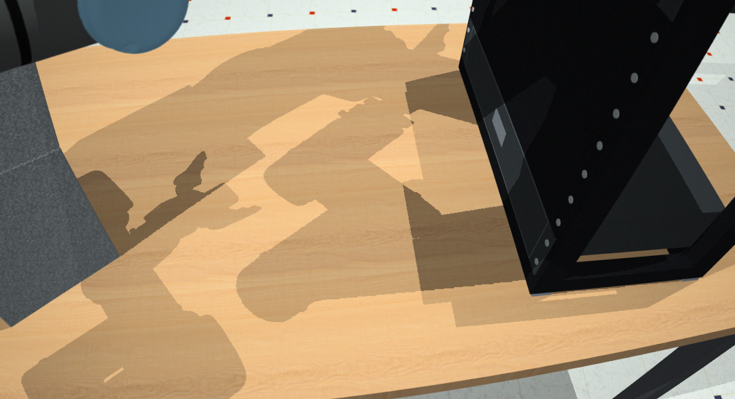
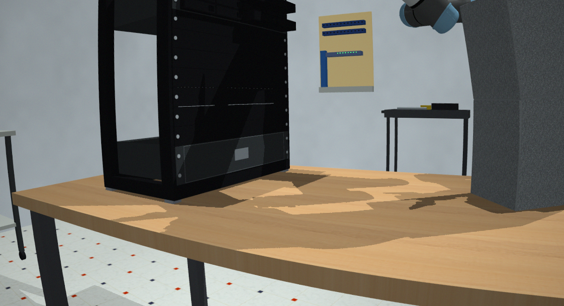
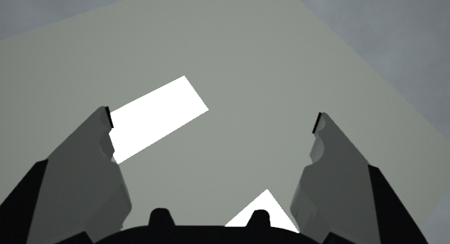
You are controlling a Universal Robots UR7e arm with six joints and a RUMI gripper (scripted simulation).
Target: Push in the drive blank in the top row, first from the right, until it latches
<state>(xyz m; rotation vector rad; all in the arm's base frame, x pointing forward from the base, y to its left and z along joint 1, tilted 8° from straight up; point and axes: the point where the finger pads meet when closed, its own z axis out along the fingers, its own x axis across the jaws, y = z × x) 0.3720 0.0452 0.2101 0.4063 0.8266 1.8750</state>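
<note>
A server or network workroom. A black equipment rack (image 2: 166, 91) stands on a wooden counter (image 2: 355, 241). A wall poster (image 2: 346, 71) shows rack gear, above a tiled floor (image 2: 118, 272) and a side table (image 2: 426, 114).

Grey-and-black arm (image 2: 419, 2) with blue joint caps (image 1: 132, 15); black hand (image 3: 212, 124), pale grey fingers.

Behind the wooden table (image 2: 355, 241), a tan poster (image 2: 346, 67) hangs on the grey wall above a small black side table (image 2: 426, 114), and a grey pedestal (image 2: 516, 107) stands on the wooden table's right end.
</note>
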